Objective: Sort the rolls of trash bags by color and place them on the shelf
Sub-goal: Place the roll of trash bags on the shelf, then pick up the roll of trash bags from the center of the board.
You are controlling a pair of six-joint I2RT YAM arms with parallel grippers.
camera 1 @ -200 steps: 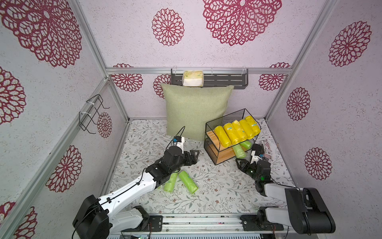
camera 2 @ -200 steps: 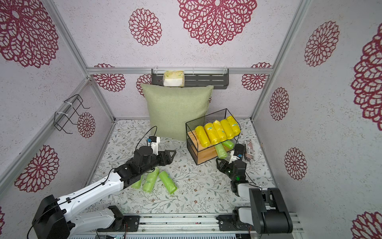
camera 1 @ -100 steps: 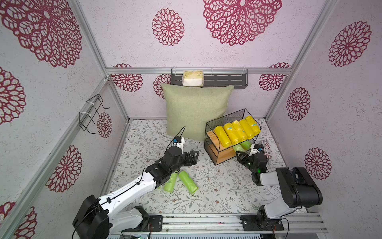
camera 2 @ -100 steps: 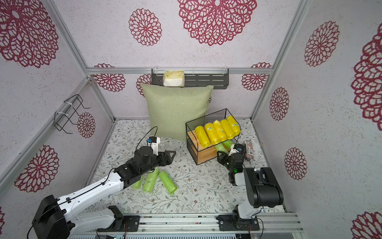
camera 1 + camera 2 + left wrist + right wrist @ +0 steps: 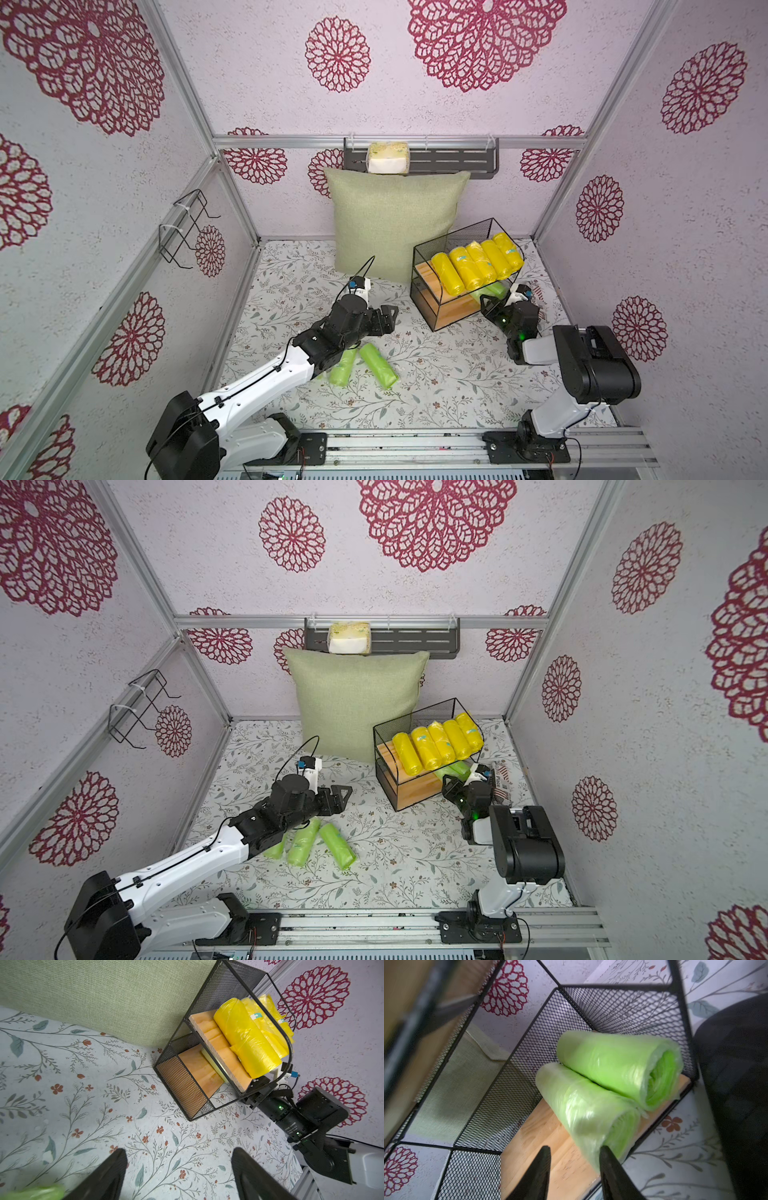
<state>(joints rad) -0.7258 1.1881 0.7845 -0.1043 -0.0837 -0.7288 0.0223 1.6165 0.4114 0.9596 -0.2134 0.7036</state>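
Both top views: the right arm point(image 5: 590, 365) had lifted its elbow since a second ago, yet the right gripper point(image 5: 488, 300) stayed at the shelf's point(image 5: 455, 233) lower tier, by two green rolls point(image 5: 494, 291). Five yellow rolls point(image 5: 473, 266) sat unmoved on top. The left gripper point(image 5: 384, 320) barely shifted over the loose green rolls point(image 5: 376, 365) on the tabletop point(image 5: 436, 382).

Left wrist: the left gripper point(image 5: 179, 1151) was spread wide and empty.

Right wrist: the right gripper point(image 5: 575, 1148) was slightly parted, pinching nothing.

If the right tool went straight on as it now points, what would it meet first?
Probably the nearer green roll on the shelf's lower board: the right tool points into that tier, close beside the roll's end. Depth is unclear.
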